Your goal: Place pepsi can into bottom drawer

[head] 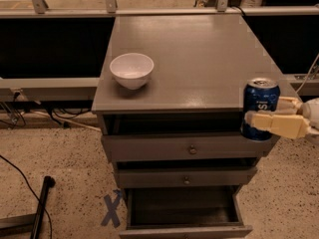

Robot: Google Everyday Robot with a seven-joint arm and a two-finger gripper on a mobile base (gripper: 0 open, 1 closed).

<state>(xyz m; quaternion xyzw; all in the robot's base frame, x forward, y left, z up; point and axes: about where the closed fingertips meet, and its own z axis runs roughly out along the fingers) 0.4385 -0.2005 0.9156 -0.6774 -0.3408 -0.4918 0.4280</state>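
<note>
The pepsi can (260, 103) is blue with a silver top and stays upright in front of the cabinet's right front corner. My gripper (266, 116) reaches in from the right edge with cream-coloured fingers (276, 125) shut on the pepsi can, holding it in the air at the height of the top drawer. The bottom drawer (184, 231) is pulled open at the foot of the cabinet, with a dark interior, below and to the left of the can.
A white bowl (131, 69) stands on the grey cabinet top (199, 54). Two shallower drawers with small knobs (192, 149) sit above the bottom one. A blue X mark (112, 209) is on the floor at left, beside a dark pole (40, 203) and cables.
</note>
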